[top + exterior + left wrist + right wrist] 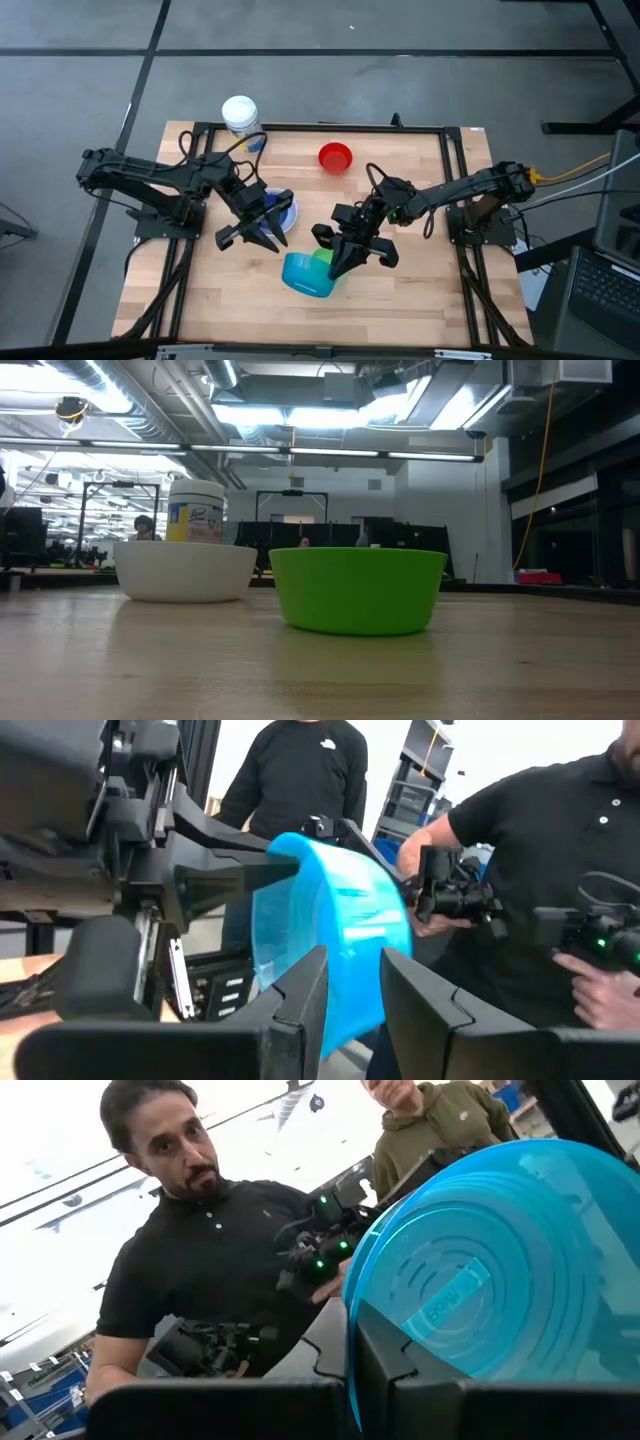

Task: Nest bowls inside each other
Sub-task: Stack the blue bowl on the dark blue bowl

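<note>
right pincer (348, 262): clamped on the rim of the teal bowl (310, 273), which hangs tilted on edge, open side facing my wrist.
left pincer (262, 232): fingers a little apart, nothing in them, over the dark blue bowl (285, 210) that sits in the white bowl (290, 222).
green bowl (322, 257): right under my right pincer, partly hidden by the teal one; upright on the counter (420, 290).
red bowl (335, 157): well away from both pincers, on the far side, alone.
risk 1: thin rim grip on a tilted bowl; it could swing or slip out if I move fast.
risk 2: teal is on edge, so letting go now would probably make it roll off instead of seating.
risk 3: my two pincers are near each other; carrying teal toward the white stack could clip the left fingers.
risk 4: teal hangs well above green, not touching it; a bump on the way down would shove green along.
</note>
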